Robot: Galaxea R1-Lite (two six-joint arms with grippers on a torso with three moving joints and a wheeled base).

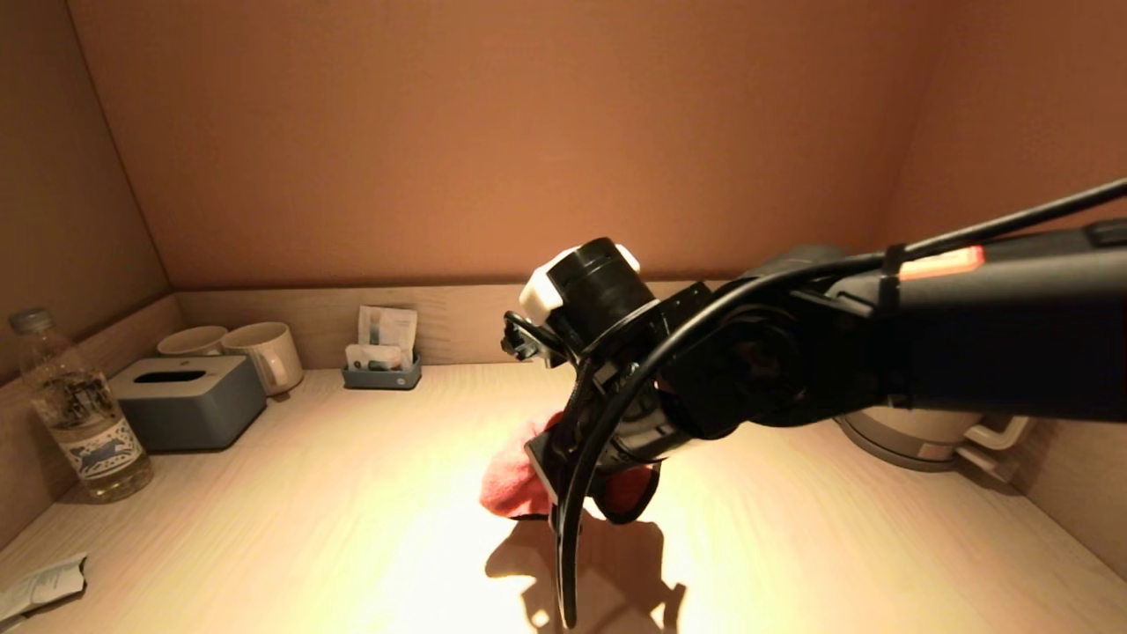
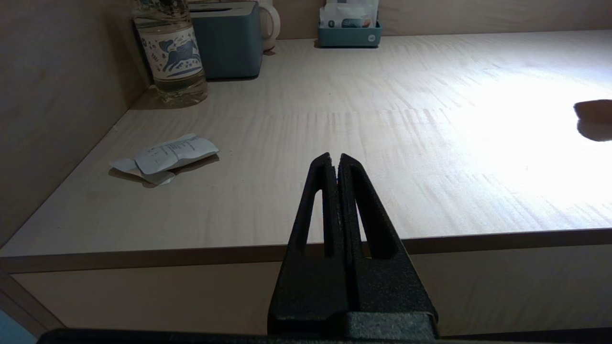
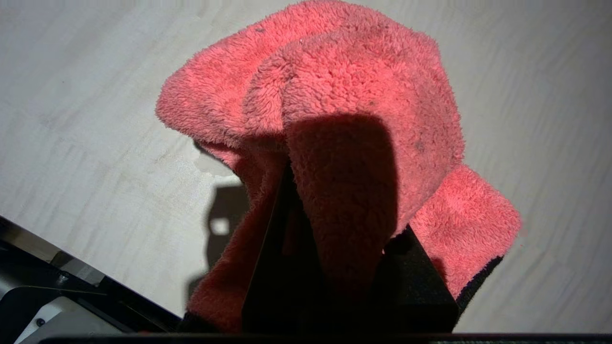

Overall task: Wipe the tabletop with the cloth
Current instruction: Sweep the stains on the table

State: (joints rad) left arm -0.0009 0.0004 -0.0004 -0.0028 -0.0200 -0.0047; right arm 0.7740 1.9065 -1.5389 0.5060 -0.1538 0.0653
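Head view, right arm: reaches in from the right across the middle of the wooden tabletop (image 1: 290, 519), wrist pointed down, cables looping around it.
Head view, right gripper (image 1: 563, 480): mostly hidden by the wrist; it sits low over the middle of the tabletop with the red cloth (image 1: 515, 484) bunched at its tip.
Head view, left side: a water bottle (image 1: 79, 409) by the left wall, a grey tissue box (image 1: 187, 401) beside it, two cups (image 1: 264, 352) behind the box, a small sachet holder (image 1: 383, 352) against the back panel, a crumpled paper packet (image 1: 44, 583) near the front left edge.
Head view, right side: a kettle (image 1: 924, 436) partly hidden behind the arm.
Left wrist view, left gripper (image 2: 335, 162): fingers pressed together with nothing between them, parked off the front edge of the tabletop (image 2: 334, 119).
Left wrist view, surroundings: paper packet (image 2: 165, 155) lies on the wood, bottle (image 2: 172, 52), tissue box (image 2: 229, 36) and sachet holder (image 2: 350, 28) farther back.
Right wrist view, right gripper (image 3: 344, 239): fingers closed on a fold of the cloth (image 3: 344, 91).
Right wrist view, cloth: fluffy red fabric drapes over and around the fingers, bulging forward; whether it touches the tabletop (image 3: 95, 95) is unclear.
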